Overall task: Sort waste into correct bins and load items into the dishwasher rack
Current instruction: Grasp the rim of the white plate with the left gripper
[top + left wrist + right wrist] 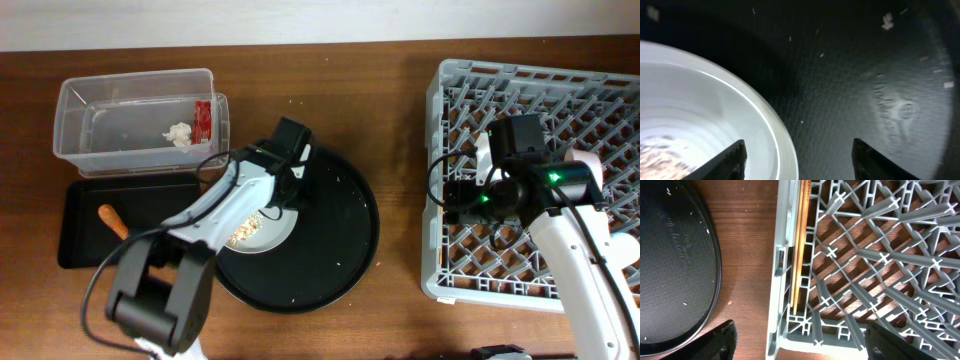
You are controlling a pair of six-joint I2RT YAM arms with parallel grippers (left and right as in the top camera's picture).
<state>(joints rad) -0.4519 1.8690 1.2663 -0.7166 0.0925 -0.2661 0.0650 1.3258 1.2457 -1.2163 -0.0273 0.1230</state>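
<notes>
- A brown wooden table point(400, 120) fills the overhead view; a strip of pale wall point(300, 20) runs along its far edge
- One clear tub point(140, 78) at the far left holds one red wrapper point(204, 120) and one crumpled white scrap point(180, 134)
- One shallow black tray point(80, 235) just beside the tub holds one carrot point(112, 219)
- One large round black tray point(340, 240) in the middle bears one pale round dish point(262, 230) with beige food scraps point(243, 235) in it
- One grey rack point(450, 280) on the right; the chopsticks point(800, 245) lie inside along its wall, their number unclear
- Left gripper point(799, 145): jaws apart, straddling the dish's rim, gripping nothing
- Right gripper point(800, 327): jaws spread wide above the rack's left wall, empty
</notes>
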